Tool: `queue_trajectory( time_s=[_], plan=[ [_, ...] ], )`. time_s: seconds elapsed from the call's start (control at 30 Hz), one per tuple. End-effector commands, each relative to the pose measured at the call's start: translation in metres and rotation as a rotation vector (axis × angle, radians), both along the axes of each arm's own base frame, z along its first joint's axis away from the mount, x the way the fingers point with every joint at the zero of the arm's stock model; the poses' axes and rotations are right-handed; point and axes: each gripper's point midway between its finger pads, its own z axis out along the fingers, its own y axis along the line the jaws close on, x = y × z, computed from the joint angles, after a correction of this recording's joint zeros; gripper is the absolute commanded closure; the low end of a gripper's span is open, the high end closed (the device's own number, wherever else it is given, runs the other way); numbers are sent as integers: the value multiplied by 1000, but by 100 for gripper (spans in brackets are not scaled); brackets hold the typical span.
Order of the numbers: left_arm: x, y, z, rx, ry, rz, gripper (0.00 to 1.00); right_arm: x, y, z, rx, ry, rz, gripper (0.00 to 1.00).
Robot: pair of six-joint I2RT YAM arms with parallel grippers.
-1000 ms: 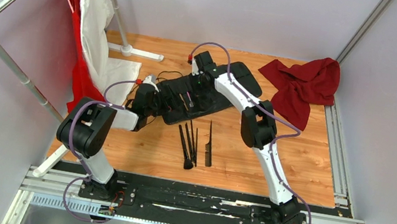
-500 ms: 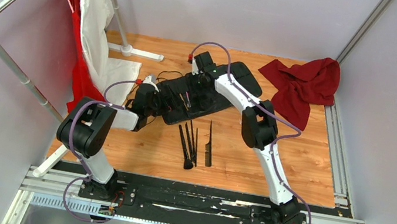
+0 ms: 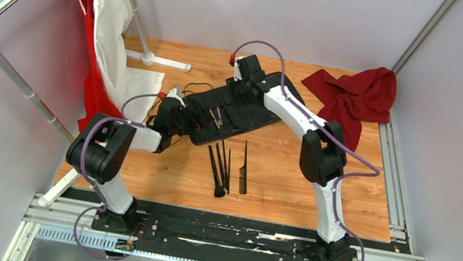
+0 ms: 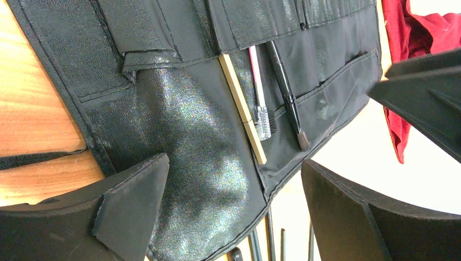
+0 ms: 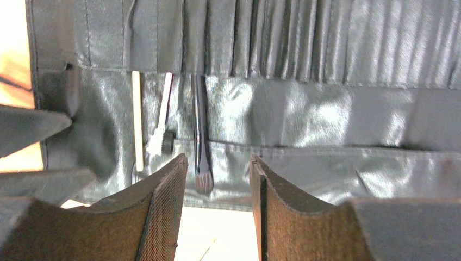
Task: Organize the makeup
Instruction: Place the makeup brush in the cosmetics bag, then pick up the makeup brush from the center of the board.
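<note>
Wooden table [image 3: 278, 172]: left gripper [image 4: 231, 168] and right gripper [image 5: 217, 160] both apart above case [image 5: 326, 125].

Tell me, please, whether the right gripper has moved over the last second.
Yes. The right gripper has shifted right along the roll-up case, away from the tucked-in brushes and toward the red cloth.
</note>
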Motion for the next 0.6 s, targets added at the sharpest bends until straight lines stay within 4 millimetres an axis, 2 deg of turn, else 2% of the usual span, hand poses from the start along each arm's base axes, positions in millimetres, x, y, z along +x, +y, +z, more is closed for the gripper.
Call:
queue_trajectory(
  time_s=[0.0,0.1,0.3,0.57],
  plan=[
    [-2,-2,-7,6,24,-6,2,-22,-5,22,3,-42,5,54],
    [-2,-2,-4,5,18,-5,2,-53,-12,20,-17,-16,10,56],
    [-2,-3,-4,4,18,-9,2,-114,-22,1,-66,10,11,59],
    [-2,-4,-6,6,21,-16,2,-169,-17,-37,-67,82,20,63]
  ],
)
